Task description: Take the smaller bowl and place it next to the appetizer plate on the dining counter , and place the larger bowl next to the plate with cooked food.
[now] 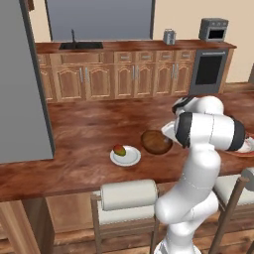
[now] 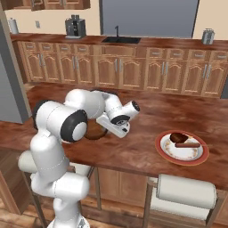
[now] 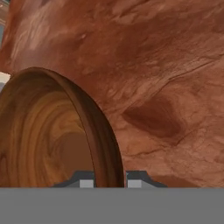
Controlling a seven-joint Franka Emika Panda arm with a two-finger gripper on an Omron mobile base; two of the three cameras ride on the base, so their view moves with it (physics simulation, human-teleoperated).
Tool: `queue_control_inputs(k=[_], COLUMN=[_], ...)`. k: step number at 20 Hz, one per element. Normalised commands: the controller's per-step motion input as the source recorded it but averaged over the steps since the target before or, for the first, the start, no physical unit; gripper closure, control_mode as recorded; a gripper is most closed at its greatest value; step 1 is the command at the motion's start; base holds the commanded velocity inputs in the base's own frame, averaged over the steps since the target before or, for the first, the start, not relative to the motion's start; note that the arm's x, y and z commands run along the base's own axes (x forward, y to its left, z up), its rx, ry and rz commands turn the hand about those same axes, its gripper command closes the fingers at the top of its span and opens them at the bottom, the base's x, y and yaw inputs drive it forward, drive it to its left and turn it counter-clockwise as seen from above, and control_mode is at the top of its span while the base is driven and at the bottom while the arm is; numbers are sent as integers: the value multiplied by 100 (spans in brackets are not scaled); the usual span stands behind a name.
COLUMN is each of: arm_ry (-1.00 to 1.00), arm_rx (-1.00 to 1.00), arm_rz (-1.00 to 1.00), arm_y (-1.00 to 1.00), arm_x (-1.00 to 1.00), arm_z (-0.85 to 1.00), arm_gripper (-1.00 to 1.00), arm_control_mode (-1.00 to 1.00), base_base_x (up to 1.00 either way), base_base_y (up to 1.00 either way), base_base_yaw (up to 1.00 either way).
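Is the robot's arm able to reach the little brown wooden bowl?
Yes, it looks so: the gripper already has its jaws shut on the rim of the small brown wooden bowl, beside the small white plate.

The bowl point(image 3: 48, 135) looks like turned wood — dark brown, smooth, with ringed grain and a soft sheen inside. The counter point(image 1: 79, 139) is reddish-brown wood, polished, its grain swirling and faintly glossy. The small plate point(image 1: 126, 156) looks like plain white glazed ceramic; the wide plate point(image 2: 181, 147) seems ceramic too, with a red-orange rim. The stools point(image 1: 128, 194) carry pale, matt cushions on brown wooden frames. The cabinets point(image 1: 124, 74) are mid-brown wood with small metal handles — a satin finish. The arm point(image 1: 203, 149) is glossy white plastic with dark joints.
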Motion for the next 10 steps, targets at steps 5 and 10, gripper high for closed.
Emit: queue_control_inputs(k=[5,10], arm_ry=[0,0], arm_rx=[0,0], arm_rz=[0,0], arm_y=[17,0], arm_x=[0,10], arm_z=[-33,-29], arm_gripper=[100,100], arm_control_mode=[-100,-100], base_base_x=[0,0], base_base_y=[0,0], base_base_yaw=[0,0])
